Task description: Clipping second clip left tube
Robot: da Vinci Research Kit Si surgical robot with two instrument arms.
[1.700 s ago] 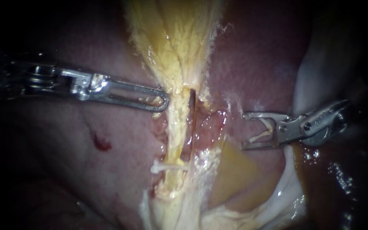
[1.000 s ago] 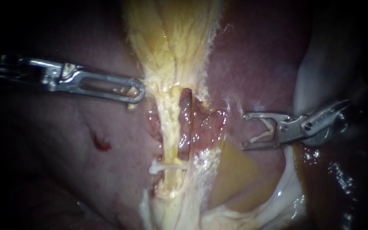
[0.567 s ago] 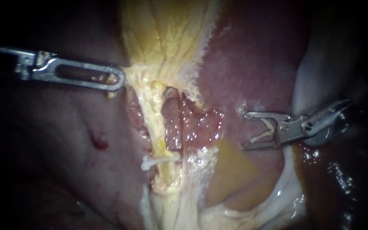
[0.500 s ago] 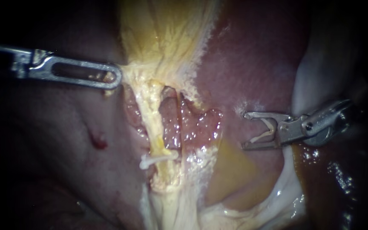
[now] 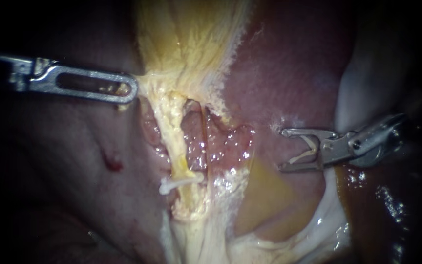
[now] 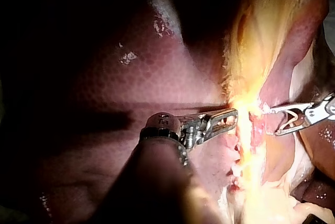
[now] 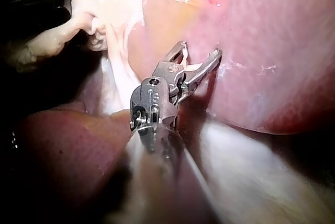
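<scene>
My left instrument (image 5: pixel 132 90) comes in from the left, its slotted jaws shut on yellowish tissue at the foot of the gallbladder (image 5: pixel 191 44), drawn taut to the left. Below it the left tube (image 5: pixel 174 139) runs down as a yellow strand, with a white clip (image 5: pixel 179 182) across its lower part. My right instrument (image 5: pixel 285 149) stands well to the right of the tubes, apart from them. Its jaws are spread and carry a white V-shaped clip (image 5: pixel 303 150). The left wrist view shows both instruments (image 6: pixel 227 116) (image 6: pixel 277 119); the right wrist view shows the spread jaws (image 7: pixel 200 51).
Pink liver (image 5: pixel 74 171) with a small red spot (image 5: pixel 113 164) lies to the left. Glistening raw tissue (image 5: pixel 225 146) sits right of the left tube. A pale fold (image 5: pixel 362 83) rises behind my right instrument, and a glossy brown liver lobe lies at the lower right.
My left instrument has pulled the gripped tissue left and slightly up, stretching the left tube and widening the gap beside it. My right instrument has hardly moved.
</scene>
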